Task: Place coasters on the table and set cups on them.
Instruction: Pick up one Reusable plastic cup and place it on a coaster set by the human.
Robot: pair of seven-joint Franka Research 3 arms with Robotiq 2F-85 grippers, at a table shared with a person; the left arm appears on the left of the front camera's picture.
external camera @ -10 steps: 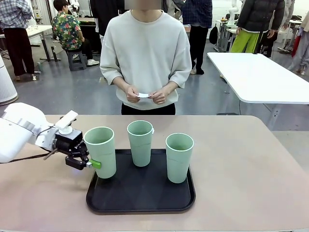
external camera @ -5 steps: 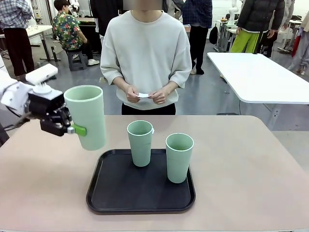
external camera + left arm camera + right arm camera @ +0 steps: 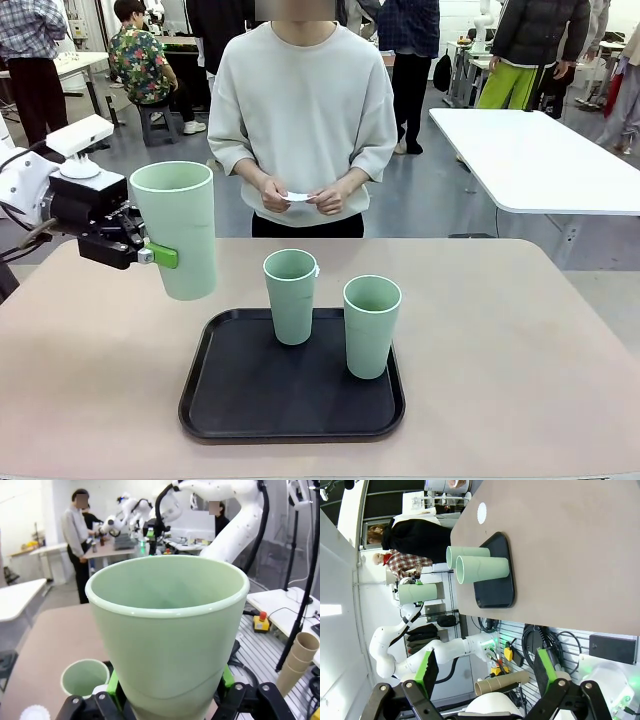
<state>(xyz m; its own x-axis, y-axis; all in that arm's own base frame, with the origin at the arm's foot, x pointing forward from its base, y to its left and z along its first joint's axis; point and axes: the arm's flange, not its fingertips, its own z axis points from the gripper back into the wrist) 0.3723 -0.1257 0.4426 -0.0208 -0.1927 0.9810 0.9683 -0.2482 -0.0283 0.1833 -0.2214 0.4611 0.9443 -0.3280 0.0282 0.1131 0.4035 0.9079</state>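
My left gripper (image 3: 150, 255) is shut on a mint-green cup (image 3: 180, 230) and holds it upright in the air, above the table (image 3: 90, 380) and left of the tray. In the left wrist view this cup (image 3: 170, 630) stands between the green pads (image 3: 114, 687). Two more cups (image 3: 290, 295) (image 3: 371, 325) stand on the black tray (image 3: 290, 415). A white coaster (image 3: 481, 513) lies on the table beyond the tray, and only its edge (image 3: 316, 269) peeks from behind the middle cup. The person holds another coaster (image 3: 297, 197) in both hands. My right gripper (image 3: 486, 672) is open and holds nothing.
The person stands at the far edge, hands at waist height. A white-topped table (image 3: 540, 160) is at the back right. Bare tabletop lies on both sides of the tray. Stacked paper cups (image 3: 297, 662) stand off the table on the robot's side.
My left gripper has lifted the left cup off the tray's left side, carrying it up and to the left. Since half a second ago it has risen slightly more.
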